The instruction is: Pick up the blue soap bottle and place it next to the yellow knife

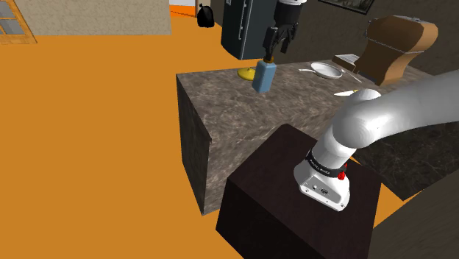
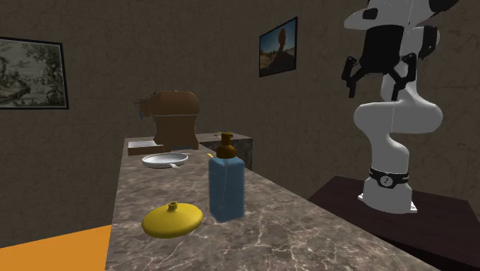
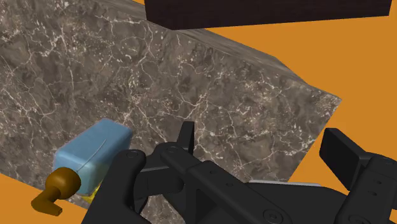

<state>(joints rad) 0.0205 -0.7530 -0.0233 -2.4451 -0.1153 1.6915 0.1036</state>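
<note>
Blue soap bottle [image 1: 263,76] upright on the marble counter [image 1: 235,121] in the shoulder view, just beside a yellow rounded object [image 1: 246,73], gripper [image 1: 275,51] above. Second exterior view: gripper high, fingers [image 2: 401,81] apart, holding nothing. Wrist view: bottle beside the spread fingers, not between them.

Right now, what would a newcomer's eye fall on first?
The blue soap bottle with its brown pump stands upright on the marbled counter, a squat yellow object beside it. Higher up hangs the open black gripper, and bright orange floor spreads beside the counter.
</note>
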